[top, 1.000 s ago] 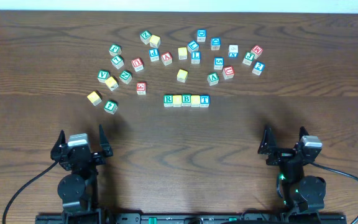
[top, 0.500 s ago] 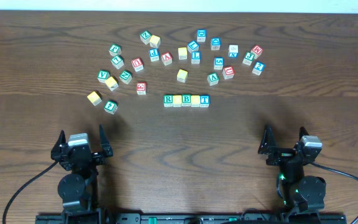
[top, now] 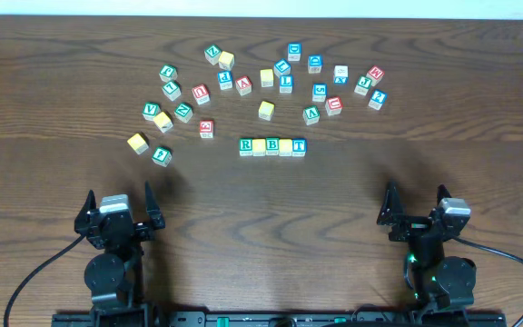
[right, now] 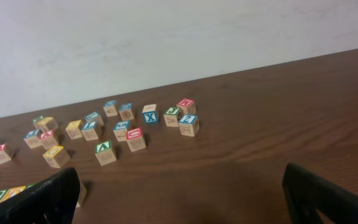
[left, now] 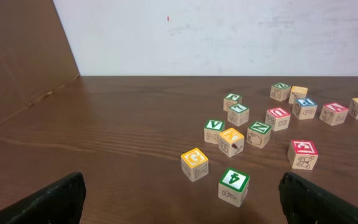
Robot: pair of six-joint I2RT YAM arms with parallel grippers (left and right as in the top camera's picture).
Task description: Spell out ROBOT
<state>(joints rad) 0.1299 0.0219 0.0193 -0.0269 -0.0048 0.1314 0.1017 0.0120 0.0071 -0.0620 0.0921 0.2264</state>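
The cube row [top: 272, 145], R to T, lay mid-table [top: 261, 236], its long axis left to right, well ahead of and between the left gripper [top: 119, 202] and right gripper [top: 415, 204], both spread wide and empty, neither clearly nearer.

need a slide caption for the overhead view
Row of five letter cubes reading R, yellow, B, yellow, T; left gripper and right gripper open, well clear of it.
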